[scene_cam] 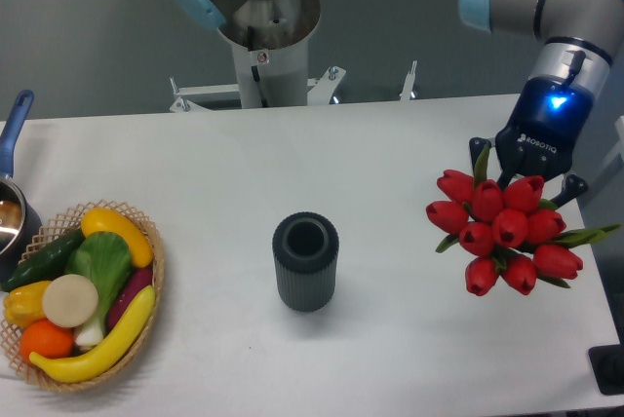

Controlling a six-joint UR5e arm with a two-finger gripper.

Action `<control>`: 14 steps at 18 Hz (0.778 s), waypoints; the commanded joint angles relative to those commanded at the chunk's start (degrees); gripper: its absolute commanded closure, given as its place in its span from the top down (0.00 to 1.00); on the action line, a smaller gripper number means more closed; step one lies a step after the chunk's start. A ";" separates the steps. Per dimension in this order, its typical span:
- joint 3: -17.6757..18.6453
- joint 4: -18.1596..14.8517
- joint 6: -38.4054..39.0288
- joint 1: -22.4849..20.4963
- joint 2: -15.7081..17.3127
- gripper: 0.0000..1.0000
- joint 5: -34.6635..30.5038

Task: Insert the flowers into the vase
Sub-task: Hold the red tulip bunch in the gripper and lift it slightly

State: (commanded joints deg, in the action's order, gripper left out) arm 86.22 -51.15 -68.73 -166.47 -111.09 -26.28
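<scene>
Camera: vase [305, 262] upright, mouth empty; flowers [504, 231] apart, pinched in the pincer [527, 179].

views: you have 1 fixed camera | position: high, in front of the worktop [390, 144] | facing: down toward the arm base [263, 42] | range: medium, whole worktop visible

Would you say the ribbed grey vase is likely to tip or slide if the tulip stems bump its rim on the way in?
The vase stands upright, taller than wide, so a sideways knock near the rim could probably tip it. Nothing braces it on the smooth white table, so it may slide instead. The flowers spread wider than its mouth, making a bump fairly likely.
</scene>
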 joint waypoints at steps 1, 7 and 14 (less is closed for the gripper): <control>0.26 0.61 -0.09 0.09 0.00 0.27 -0.09; 0.44 1.58 0.00 0.26 -0.26 0.27 -0.09; 0.26 1.76 0.09 1.58 -0.88 0.27 -0.09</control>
State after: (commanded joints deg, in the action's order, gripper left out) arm 86.49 -49.40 -68.64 -164.88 -111.97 -26.37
